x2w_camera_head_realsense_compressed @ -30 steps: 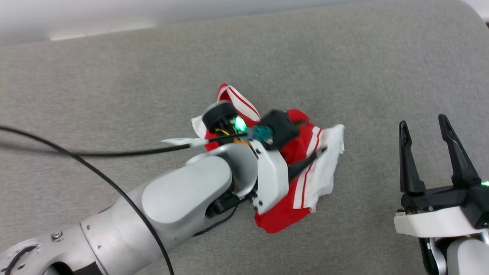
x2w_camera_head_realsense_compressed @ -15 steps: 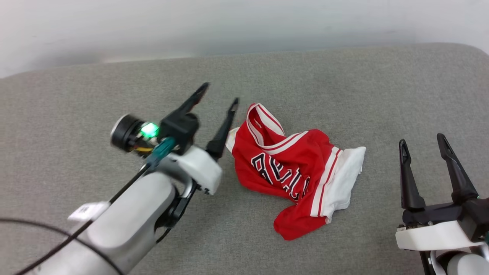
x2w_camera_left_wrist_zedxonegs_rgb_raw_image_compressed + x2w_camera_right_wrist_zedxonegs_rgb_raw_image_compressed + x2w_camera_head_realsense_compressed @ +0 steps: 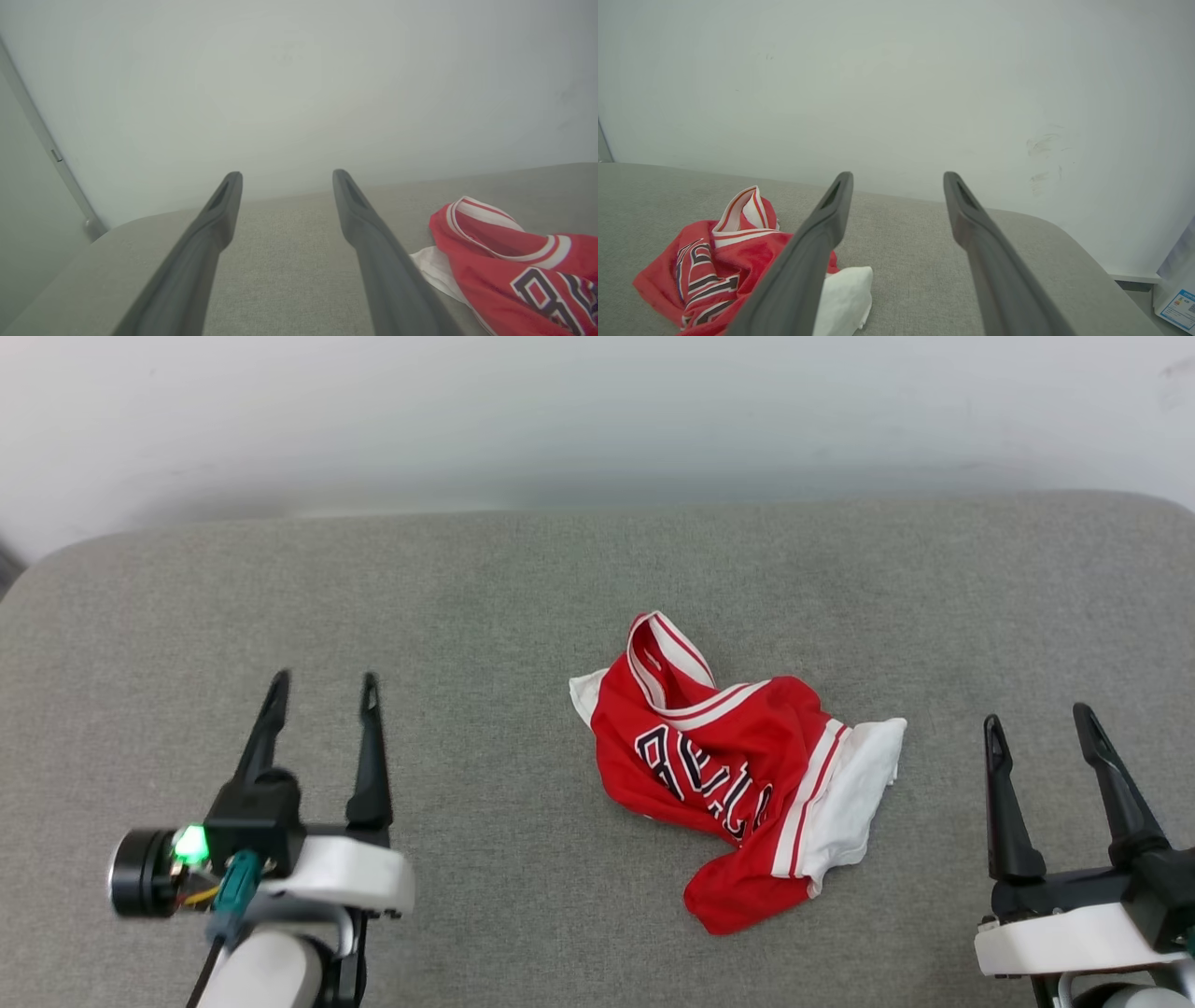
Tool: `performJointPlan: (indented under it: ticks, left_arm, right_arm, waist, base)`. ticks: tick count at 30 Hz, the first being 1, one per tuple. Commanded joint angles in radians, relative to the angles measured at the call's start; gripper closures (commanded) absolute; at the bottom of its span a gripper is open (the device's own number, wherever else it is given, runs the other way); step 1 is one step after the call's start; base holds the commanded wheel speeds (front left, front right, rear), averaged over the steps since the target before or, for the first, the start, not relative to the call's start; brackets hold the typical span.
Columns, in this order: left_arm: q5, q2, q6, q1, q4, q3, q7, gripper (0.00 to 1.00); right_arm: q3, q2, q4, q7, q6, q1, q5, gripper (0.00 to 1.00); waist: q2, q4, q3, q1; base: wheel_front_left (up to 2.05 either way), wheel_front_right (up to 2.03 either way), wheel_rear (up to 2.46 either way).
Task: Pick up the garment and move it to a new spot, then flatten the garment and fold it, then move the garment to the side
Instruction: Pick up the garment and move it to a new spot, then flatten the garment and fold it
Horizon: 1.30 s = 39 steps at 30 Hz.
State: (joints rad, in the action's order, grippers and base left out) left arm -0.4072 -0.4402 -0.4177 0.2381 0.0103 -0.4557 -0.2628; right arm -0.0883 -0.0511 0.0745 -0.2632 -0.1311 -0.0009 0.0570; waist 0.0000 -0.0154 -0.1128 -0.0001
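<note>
The garment (image 3: pixel 738 765) lies crumpled in a heap near the middle of the grey cushioned surface (image 3: pixel 523 579), red with white sleeves, striped trim and black lettering facing up. My left gripper (image 3: pixel 322 693) stands open at the lower left, well apart from the garment, with nothing between its fingers. My right gripper (image 3: pixel 1036 723) is open at the lower right, also clear of the cloth and holding nothing. The left wrist view has the garment (image 3: pixel 514 266) to the right of the left gripper (image 3: pixel 285 177). From the right wrist the garment (image 3: pixel 714 266) lies left of the right gripper (image 3: pixel 896 177).
A pale wall (image 3: pixel 597 420) runs along the far edge of the grey surface. The surface's rounded corners show at the far left (image 3: pixel 56 560) and far right. A grey post (image 3: pixel 46 149) stands against the wall at the left. A white box with a label (image 3: pixel 1178 298) sits off the right end.
My left arm has pulled back from over the garment to the lower left, its gripper open and off the cloth. The camera has tilted up, shifting the whole picture down. The right gripper stays put.
</note>
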Motion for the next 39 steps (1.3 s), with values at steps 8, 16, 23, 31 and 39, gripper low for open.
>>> performJointPlan:
  ticks: [8, 16, 23, 31, 39]
  left_arm:
    - [0.137, 0.116, 0.076, -0.211, -0.037, 0.169, -0.003, 0.0]
    - [0.226, 0.201, 0.148, -0.315, -0.035, 0.252, -0.003, 0.0]
    - [0.286, 0.257, 0.189, -0.363, -0.021, 0.293, -0.003, 0.0]
    - [0.328, 0.292, 0.222, -0.39, -0.009, 0.33, -0.003, 0.0]
    - [0.345, 0.314, 0.242, -0.396, -0.005, 0.356, -0.003, 0.0]
  right_arm:
    - [-0.007, 0.001, -0.029, -0.002, 0.001, 0.049, -0.046, 0.0]
    - [-0.008, 0.001, -0.049, -0.002, 0.001, 0.094, -0.086, 0.0]
    - [-0.008, 0.001, -0.063, -0.002, 0.001, 0.132, -0.11, 0.0]
    - [-0.003, 0.001, -0.068, -0.002, 0.001, 0.15, -0.125, 0.0]
    - [-0.01, 0.001, -0.059, -0.002, 0.001, 0.125, -0.122, 0.0]
  waist:
    - [0.0, -0.01, 0.054, 0.0001]
    - [0.0, -0.016, 0.094, 0.0001]
    - [0.0, -0.017, 0.113, 0.0001]
    - [0.0, -0.017, 0.122, 0.0001]
    - [0.0, -0.019, 0.122, 0.0001]
  base:
    - [0.0, 0.0, 0.0]
    - [0.0, 0.0, 0.0]
    - [0.0, 0.0, 0.0]
    - [0.0, 0.0, 0.0]
    - [0.0, 0.0, 0.0]
